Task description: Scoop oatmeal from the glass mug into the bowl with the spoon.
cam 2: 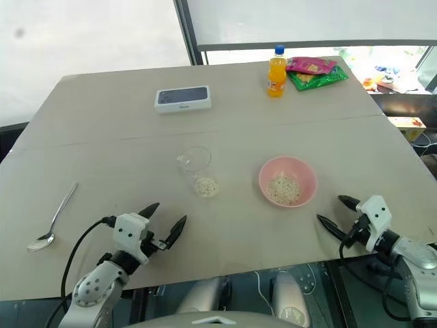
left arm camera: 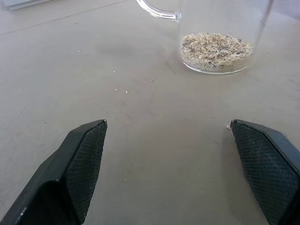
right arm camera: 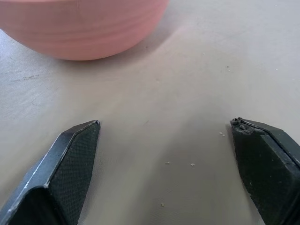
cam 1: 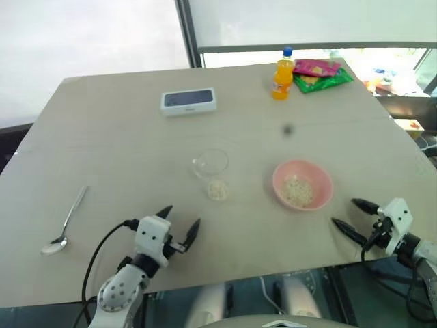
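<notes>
Silver spoon (cam 1: pixel 66 222) lying flat on the table (cam 1: pixel 123 143), far out to the left of the left gripper (cam 1: pixel 179 220), handle pointing away. Nearer the left arm. Both claws spread, empty; right gripper (cam 1: pixel 347 216) beside the pink bowl (cam 1: pixel 302 184).

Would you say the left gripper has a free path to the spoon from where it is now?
Probably yes: the spoon lies alone on bare table left of the open left gripper, nothing between them.
</notes>
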You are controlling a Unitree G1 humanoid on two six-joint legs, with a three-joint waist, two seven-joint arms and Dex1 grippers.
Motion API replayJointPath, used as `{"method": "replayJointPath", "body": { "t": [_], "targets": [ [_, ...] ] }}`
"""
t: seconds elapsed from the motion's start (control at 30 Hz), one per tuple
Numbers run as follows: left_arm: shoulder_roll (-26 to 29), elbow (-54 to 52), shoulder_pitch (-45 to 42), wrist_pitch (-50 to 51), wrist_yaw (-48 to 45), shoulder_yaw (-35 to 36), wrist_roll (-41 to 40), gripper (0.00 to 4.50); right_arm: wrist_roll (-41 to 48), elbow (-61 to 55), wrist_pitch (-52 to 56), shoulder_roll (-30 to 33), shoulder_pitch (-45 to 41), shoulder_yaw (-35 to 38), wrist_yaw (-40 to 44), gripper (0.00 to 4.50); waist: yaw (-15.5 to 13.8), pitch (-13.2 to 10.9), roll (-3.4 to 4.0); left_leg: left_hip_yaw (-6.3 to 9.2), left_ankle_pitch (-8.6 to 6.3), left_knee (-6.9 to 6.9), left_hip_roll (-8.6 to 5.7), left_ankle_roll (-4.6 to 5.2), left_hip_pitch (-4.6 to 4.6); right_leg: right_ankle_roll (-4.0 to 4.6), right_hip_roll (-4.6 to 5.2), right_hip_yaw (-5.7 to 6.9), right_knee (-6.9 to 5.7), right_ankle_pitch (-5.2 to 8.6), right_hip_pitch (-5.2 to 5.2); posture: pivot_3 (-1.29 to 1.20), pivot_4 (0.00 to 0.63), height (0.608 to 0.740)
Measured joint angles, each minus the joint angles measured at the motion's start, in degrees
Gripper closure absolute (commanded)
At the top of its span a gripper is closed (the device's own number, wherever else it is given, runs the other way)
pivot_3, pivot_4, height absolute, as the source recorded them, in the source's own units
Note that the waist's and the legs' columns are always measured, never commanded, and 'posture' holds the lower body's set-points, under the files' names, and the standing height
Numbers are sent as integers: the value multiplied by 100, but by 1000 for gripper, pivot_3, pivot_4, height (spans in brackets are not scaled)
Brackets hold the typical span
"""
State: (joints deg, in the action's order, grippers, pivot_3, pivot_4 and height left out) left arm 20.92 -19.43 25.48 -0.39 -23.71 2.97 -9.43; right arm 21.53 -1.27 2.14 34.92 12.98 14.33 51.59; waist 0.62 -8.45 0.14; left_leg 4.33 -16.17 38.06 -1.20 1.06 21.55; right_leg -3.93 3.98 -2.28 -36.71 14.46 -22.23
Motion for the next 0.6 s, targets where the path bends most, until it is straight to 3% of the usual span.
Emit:
{"method": "replayJointPath", "body": {
  "t": [0.6],
  "targets": [
    [1, -37, 124, -1, -33, 55, -103, 116, -13, 182, -110, 46, -168, -2, 70, 0, 9, 0, 0, -1, 0, 0, 0, 0, -1, 0, -1, -1, -1, 0, 0, 0, 150, 740]
  ]
}}
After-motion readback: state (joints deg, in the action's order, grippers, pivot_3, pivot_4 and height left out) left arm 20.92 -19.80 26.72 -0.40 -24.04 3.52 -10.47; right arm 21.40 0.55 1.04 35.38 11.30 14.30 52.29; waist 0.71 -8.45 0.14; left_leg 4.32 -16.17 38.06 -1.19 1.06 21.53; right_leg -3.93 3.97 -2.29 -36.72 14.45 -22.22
